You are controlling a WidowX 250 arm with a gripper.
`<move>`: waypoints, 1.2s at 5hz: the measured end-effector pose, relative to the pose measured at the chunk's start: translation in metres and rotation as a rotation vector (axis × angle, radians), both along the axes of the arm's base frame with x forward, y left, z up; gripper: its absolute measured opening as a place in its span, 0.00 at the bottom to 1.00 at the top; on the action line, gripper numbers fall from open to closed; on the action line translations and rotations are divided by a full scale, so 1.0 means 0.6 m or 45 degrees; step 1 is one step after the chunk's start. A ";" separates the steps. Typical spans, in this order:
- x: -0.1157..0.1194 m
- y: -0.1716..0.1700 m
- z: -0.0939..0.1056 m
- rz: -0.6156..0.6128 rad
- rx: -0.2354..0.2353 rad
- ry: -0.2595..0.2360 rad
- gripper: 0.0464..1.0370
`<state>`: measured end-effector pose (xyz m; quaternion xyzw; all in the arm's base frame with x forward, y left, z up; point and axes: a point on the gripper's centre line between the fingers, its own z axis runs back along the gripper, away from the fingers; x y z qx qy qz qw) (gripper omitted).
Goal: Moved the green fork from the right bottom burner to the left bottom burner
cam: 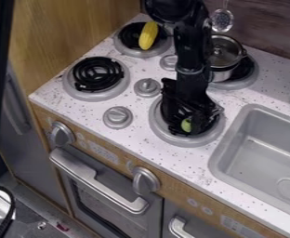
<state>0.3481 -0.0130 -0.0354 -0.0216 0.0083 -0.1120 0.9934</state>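
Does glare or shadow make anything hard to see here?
Camera view: pale highlights along the oven handle, none harsh; the black gripper blends into the dark burner under it; the sink is softly lit.

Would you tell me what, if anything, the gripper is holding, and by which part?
That cannot be told: the gripper is down over the right bottom burner, partly hiding a green item, and any grip on it is hidden.

A golden-brown panel [60, 28] stands left — dark wood wall [272, 28] behind, grey floor [54, 231] below.
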 end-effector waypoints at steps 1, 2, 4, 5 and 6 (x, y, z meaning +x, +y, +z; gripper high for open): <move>0.004 -0.005 -0.007 0.026 -0.021 0.016 0.92; 0.008 -0.005 -0.008 0.022 -0.029 -0.012 0.65; 0.010 0.009 0.012 -0.013 -0.011 -0.053 0.38; 0.026 0.065 0.062 0.066 -0.025 -0.162 0.38; 0.017 0.146 0.065 0.183 -0.035 -0.179 0.38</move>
